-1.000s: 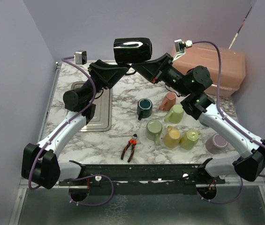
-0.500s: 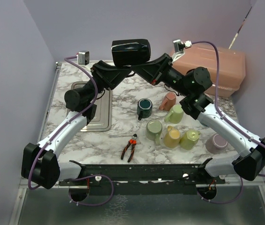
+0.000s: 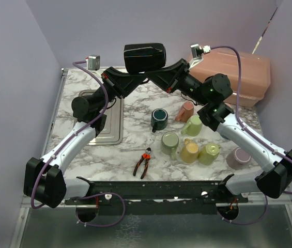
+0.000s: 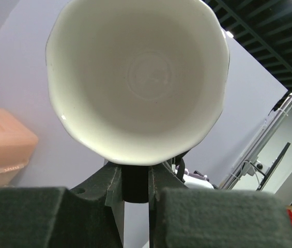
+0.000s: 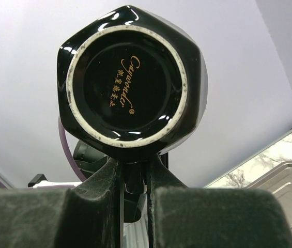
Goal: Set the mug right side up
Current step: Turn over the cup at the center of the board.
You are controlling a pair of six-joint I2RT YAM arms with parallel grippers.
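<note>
The left gripper [image 4: 134,182] is nearly closed, and its two pads press on a dark piece that comes down from the black mug [image 3: 144,56], which looks like the handle. From this gripper the mug is directly ahead and a little above, with its white inside and open mouth facing the left wrist camera. The mug is in the air, lying on its side, high over the table [image 3: 130,150] and between the two wrists. The right gripper [image 5: 134,175] is also nearly closed on the same dark piece from the other side. From it, the mug's glossy bottom with gold lettering is directly ahead. Far below both grippers, a metal tray [image 3: 109,129] is under the left arm. Red-handled pliers [image 3: 143,163] lie nearer the bases, a dark green cup [image 3: 159,119] stands under the mug, and a pink box [image 3: 241,72] sits behind the right arm.
</note>
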